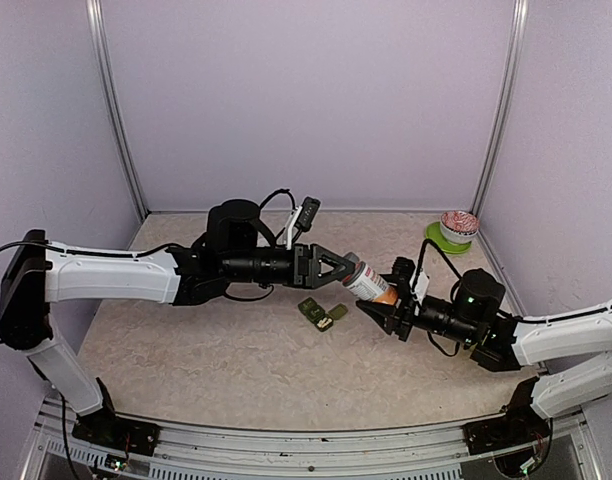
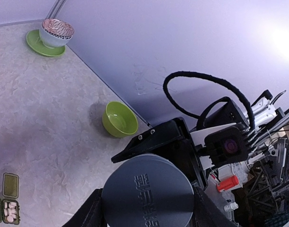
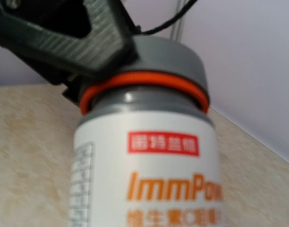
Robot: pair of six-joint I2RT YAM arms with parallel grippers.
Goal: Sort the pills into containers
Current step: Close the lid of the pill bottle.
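A white pill bottle (image 1: pixel 369 284) with orange print, an orange ring and a grey cap (image 2: pixel 148 189) hangs tilted above the table between both arms. My left gripper (image 1: pixel 350 268) is shut on the cap, one finger (image 3: pixel 88 42) lying across the cap's edge. My right gripper (image 1: pixel 383 306) is shut on the bottle's body (image 3: pixel 154 179), which fills the right wrist view and hides that gripper's own fingers. On the table below lies a green pill organiser (image 1: pixel 321 315); one of its compartments holds pink pills (image 2: pixel 10 212), and another (image 2: pixel 11 185) looks empty.
A small green bowl (image 2: pixel 120 119) sits by the right wall. At the back right corner, a patterned cup (image 1: pixel 459 223) stands on a green saucer (image 1: pixel 448 243). The enclosure's walls close in the table at the back and sides.
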